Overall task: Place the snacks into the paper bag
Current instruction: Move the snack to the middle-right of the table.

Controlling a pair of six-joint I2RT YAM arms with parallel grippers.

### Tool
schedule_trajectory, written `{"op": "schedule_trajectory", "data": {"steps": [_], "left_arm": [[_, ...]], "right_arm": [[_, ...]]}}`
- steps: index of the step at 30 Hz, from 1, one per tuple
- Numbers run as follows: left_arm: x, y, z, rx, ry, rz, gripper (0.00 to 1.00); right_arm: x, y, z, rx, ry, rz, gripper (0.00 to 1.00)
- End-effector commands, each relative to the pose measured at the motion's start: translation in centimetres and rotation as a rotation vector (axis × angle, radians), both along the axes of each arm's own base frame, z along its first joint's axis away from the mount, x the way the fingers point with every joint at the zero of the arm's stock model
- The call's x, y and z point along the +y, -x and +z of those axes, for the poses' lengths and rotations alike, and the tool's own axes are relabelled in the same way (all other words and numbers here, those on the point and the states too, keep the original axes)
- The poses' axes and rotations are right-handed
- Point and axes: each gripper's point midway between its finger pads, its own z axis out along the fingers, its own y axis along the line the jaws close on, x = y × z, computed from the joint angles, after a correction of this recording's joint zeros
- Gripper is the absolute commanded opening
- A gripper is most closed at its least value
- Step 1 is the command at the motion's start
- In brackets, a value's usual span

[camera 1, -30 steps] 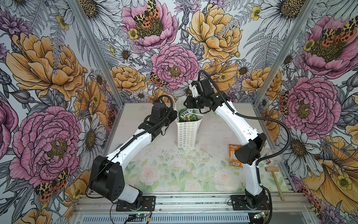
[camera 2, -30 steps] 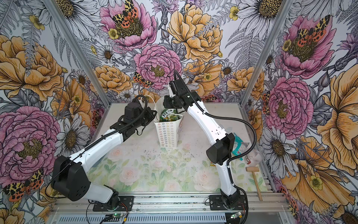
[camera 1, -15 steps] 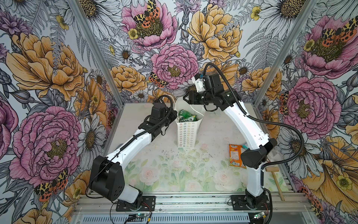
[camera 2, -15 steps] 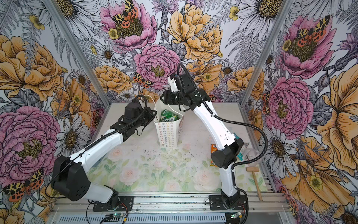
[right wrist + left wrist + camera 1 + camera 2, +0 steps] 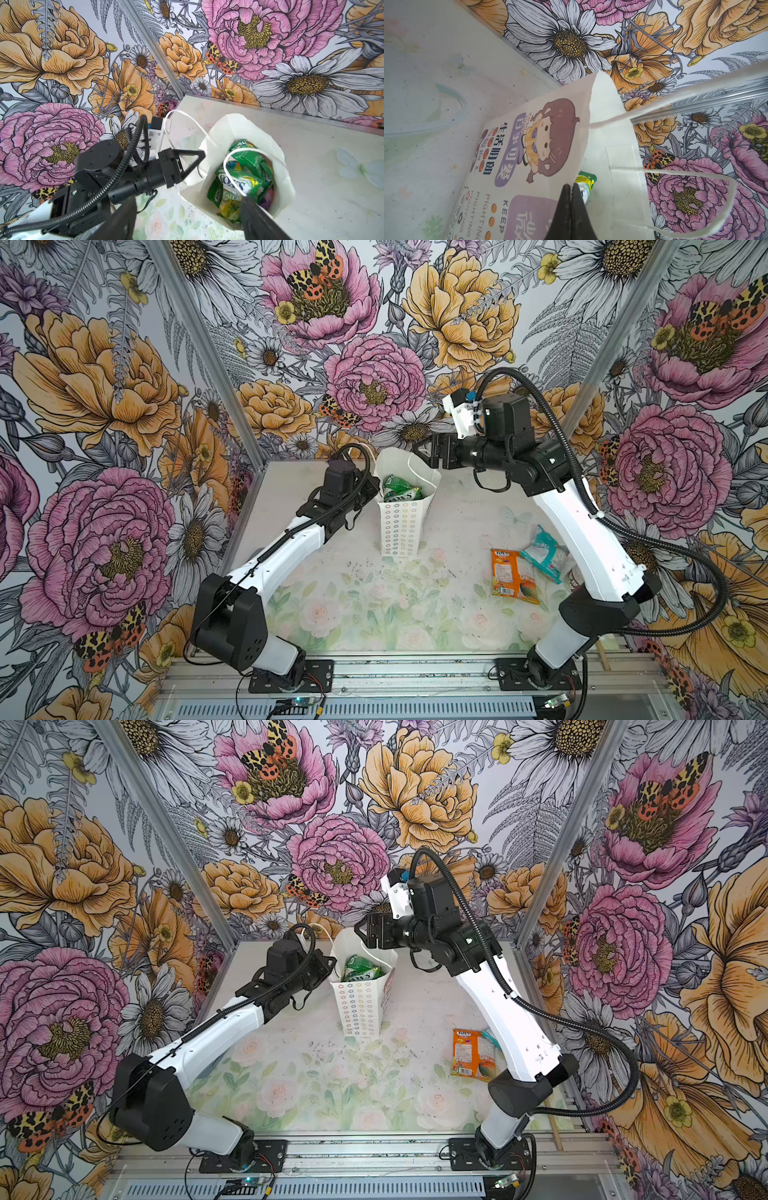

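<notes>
- Left pincer point(image 5: 571, 187): clamped shut on the left top rim of the bag point(image 5: 401, 526), the paper edge nipped between its two dark fingers.
- Bag: stands upright at the back middle of the table point(image 5: 353, 601), long axis vertical, mouth open to the ceiling. Its flower-ring side faces the front in both top views. The cartoon-face side shows in the left wrist view.
- Inside the bag: green packets point(image 5: 243, 178) are crammed together and reach close to the rim, one lettered "FOX'S". A sliver of purple peeks from under them in the right wrist view. Their number cannot be told.
- Right pincer point(image 5: 423, 454): jaws spread wide and empty, poised well above the bag's far right rim. It does not touch the paper.
- Orange packet point(image 5: 512, 578): flat on the table, right of the bag and well apart from it. Its long axis runs front to back, and its "FOX'S" end points toward the back wall.
- Teal packet point(image 5: 542, 551): flat on the table against the orange packet's far right corner. It lies slanted, long axis running from back left to front right, with its right end hidden behind the right arm.
</notes>
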Motion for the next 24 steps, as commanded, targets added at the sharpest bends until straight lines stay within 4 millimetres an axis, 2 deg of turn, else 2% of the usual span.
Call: {"op": "schedule_trajectory", "data": {"steps": [1, 6, 14, 20, 24], "left_arm": [[-0.1, -0.1, 1.1, -0.034, 0.032, -0.014, 0.00], [0.0, -0.2, 0.6, -0.024, 0.028, -0.018, 0.00], [0.6, -0.3, 1.0, -0.033, 0.025, -0.007, 0.00], [0.6, -0.3, 0.9, -0.031, 0.027, -0.010, 0.00], [0.5, -0.2, 0.7, -0.024, 0.028, -0.018, 0.00]], "right_arm": [[-2.6, 0.5, -1.2, 0.019, 0.031, -0.067, 0.85], [-6.9, 1.8, -6.7, 0.139, 0.089, -0.184, 0.88], [-13.9, 5.9, -18.7, 0.409, 0.184, -0.403, 0.89], [-17.1, 9.3, -26.9, 0.622, 0.224, -0.531, 0.89], [-18.8, 10.8, -30.4, 0.714, 0.261, -0.590, 0.90]]}}
